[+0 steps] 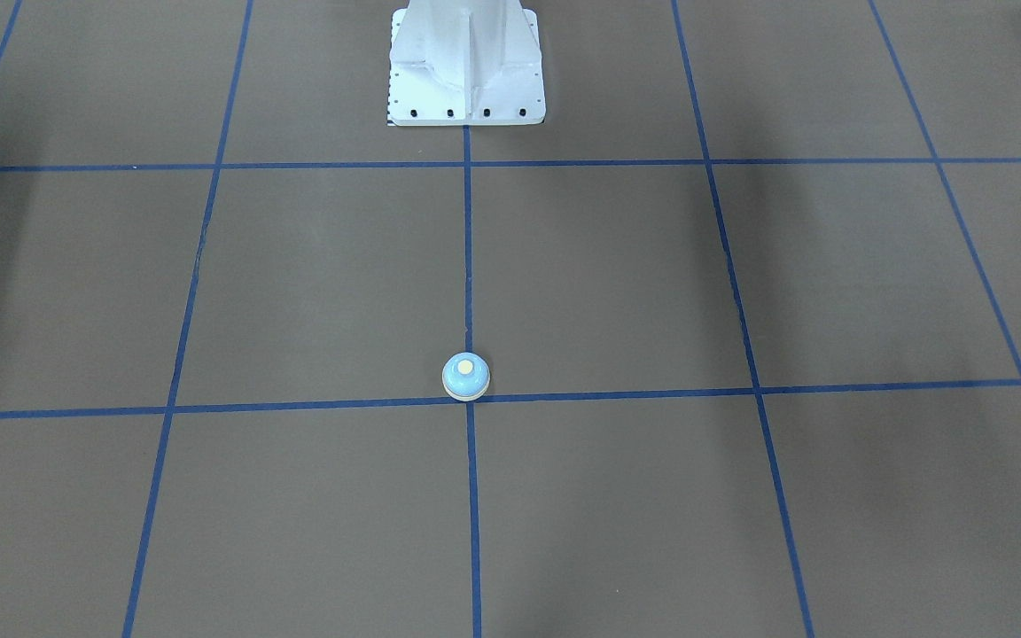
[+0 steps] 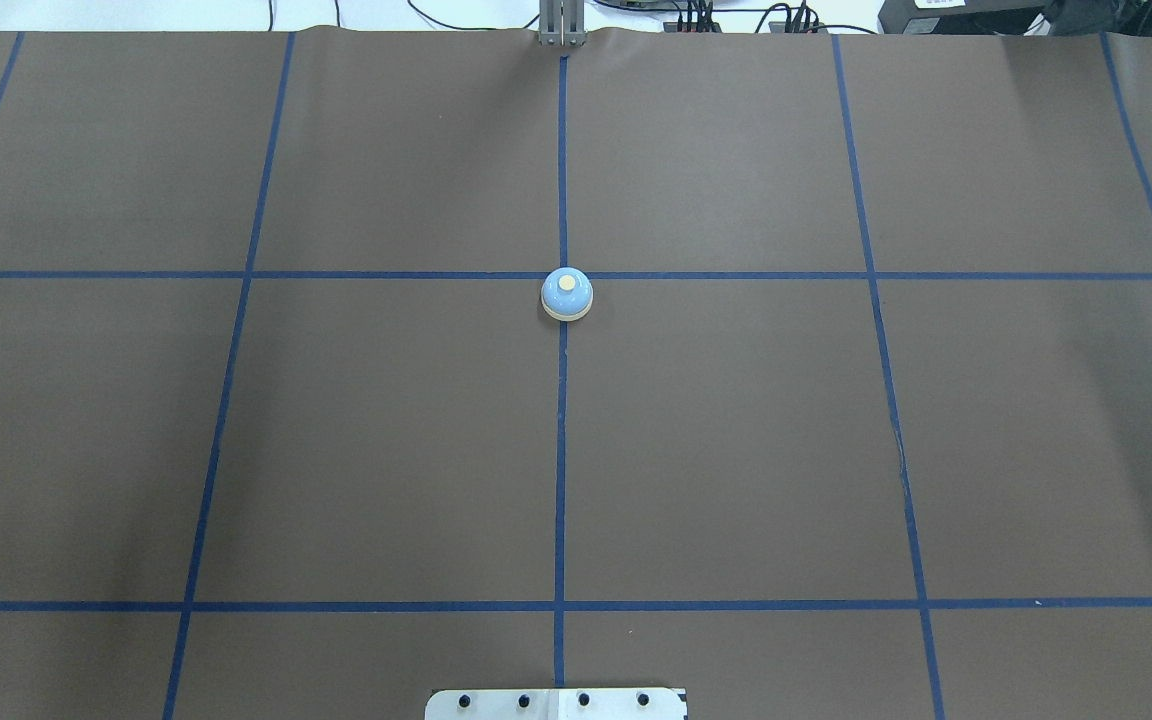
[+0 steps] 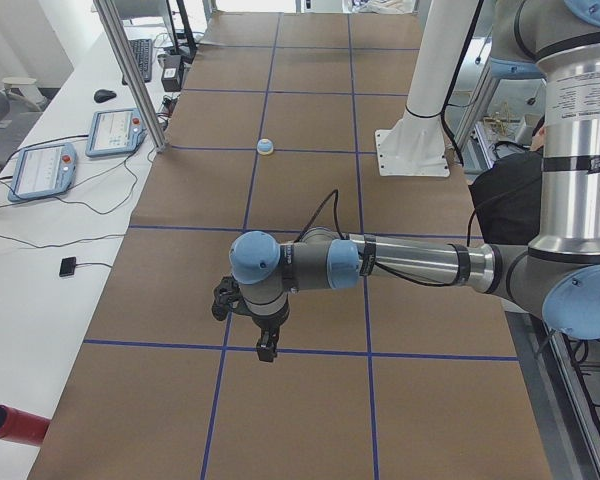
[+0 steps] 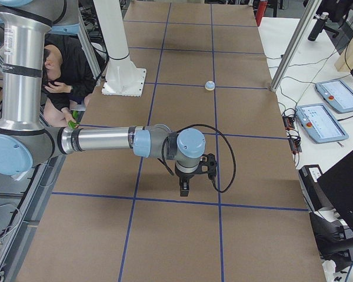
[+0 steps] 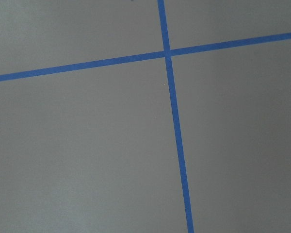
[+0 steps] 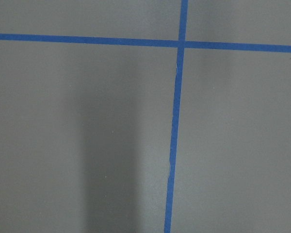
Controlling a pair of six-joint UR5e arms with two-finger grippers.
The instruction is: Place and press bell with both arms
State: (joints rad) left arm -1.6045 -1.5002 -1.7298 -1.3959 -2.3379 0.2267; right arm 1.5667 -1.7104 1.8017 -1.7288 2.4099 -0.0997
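Observation:
The light-blue bell (image 1: 466,376) stands upright on the brown mat at a crossing of blue tape lines, alone at mid-table. It also shows in the overhead view (image 2: 567,294), the exterior left view (image 3: 266,148) and the exterior right view (image 4: 209,86). My left gripper (image 3: 265,350) hangs over the mat far from the bell and holds nothing I can see. My right gripper (image 4: 184,191) hangs the same way at the other end. I cannot tell whether either is open or shut. Both wrist views show only mat and tape.
The white bolted pedestal (image 1: 466,71) stands at the robot's side of the table. Metal frame posts (image 3: 135,75) (image 4: 291,47) stand at the far edge. Teach pendants (image 3: 45,170) (image 4: 320,123) lie on side desks. A person (image 4: 65,70) sits behind the pedestal.

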